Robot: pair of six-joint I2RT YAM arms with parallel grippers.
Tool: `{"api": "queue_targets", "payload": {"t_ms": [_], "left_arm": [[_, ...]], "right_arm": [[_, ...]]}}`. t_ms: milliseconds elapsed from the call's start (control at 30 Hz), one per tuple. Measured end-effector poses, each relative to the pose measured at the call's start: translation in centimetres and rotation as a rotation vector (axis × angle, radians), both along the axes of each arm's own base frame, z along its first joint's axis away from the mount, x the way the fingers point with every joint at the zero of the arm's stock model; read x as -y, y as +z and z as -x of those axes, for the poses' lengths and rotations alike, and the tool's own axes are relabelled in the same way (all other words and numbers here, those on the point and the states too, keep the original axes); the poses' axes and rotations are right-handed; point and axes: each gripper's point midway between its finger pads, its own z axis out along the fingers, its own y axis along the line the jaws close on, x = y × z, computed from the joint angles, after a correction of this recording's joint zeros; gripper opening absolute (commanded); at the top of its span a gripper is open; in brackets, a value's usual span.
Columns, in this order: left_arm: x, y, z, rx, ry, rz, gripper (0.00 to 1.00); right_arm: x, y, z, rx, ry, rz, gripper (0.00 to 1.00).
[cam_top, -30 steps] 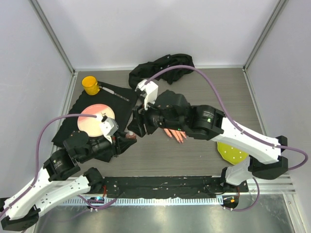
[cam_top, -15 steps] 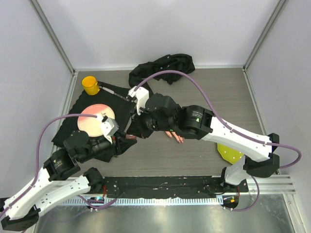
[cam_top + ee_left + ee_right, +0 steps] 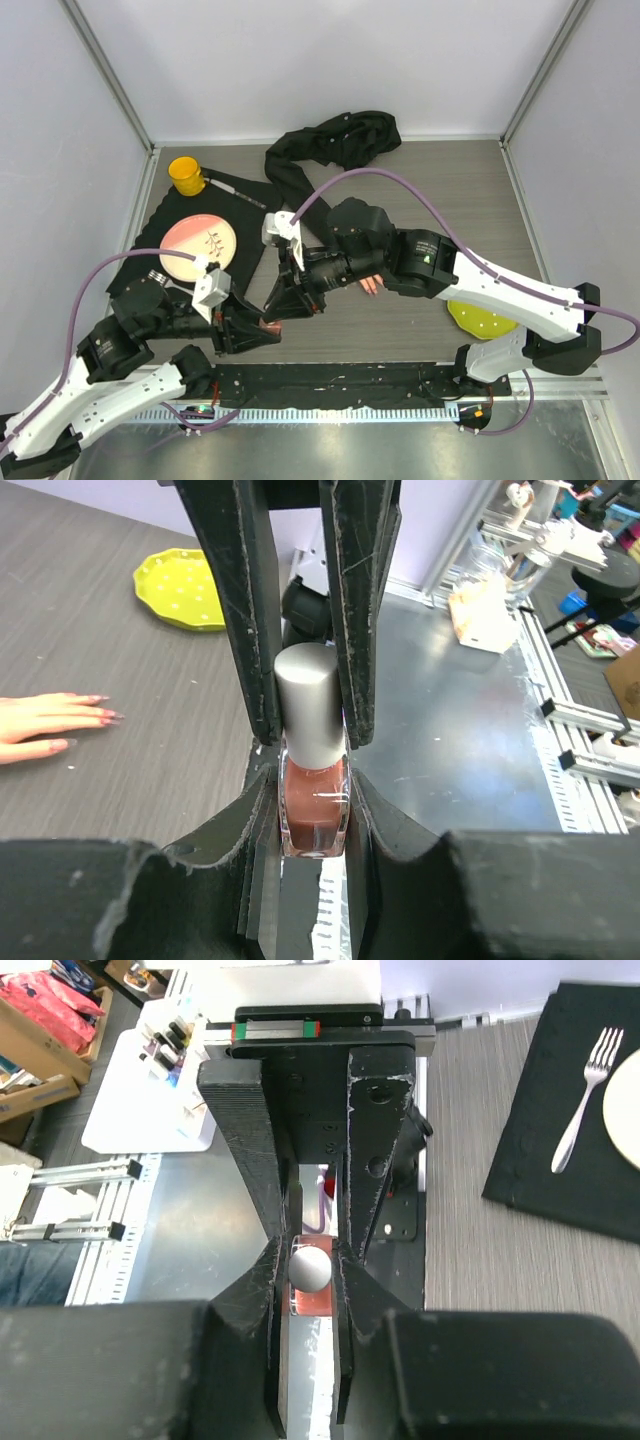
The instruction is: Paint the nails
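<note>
The left jaws are squeezing a red-brown polish bottle [image 3: 314,825]. The right jaws are pinching its silver cap [image 3: 310,705]. The nails [image 3: 110,717] are lying on the bench [image 3: 130,780], apart from both jaws.

Left arm [image 3: 100,365] extends from my near-left base toward centre, wrist held high. Left jaws are closed on the glass body of a polish bottle [image 3: 315,820]. Right arm [image 3: 480,285] crosses from my near-right base to the left, wrist angled back and down, with the right jaws nose to nose with the left and pinching the bottle's cap [image 3: 310,705].
</note>
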Motion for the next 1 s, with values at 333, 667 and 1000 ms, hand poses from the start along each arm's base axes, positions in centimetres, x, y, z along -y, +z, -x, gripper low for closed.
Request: {"api": "queue_targets", "payload": {"t_ms": [333,667,1000], "left_arm": [[-0.5,-0.2,-2.0,0.015,0.122,-0.028,0.00],[-0.3,-1.1,-4.4,0.040,0.226,-0.068,0.00],[0.3,-3.3,-5.4,0.023,0.241,-0.135,0.00]], "right_arm": [[-0.5,0.0,-1.8,0.010,-0.108,-0.002,0.31],[-0.4,-1.3,-3.0,-0.043,-0.243,0.090,0.62],[0.9,-0.2,-4.8,-0.053,-0.390,0.159,0.51]]}}
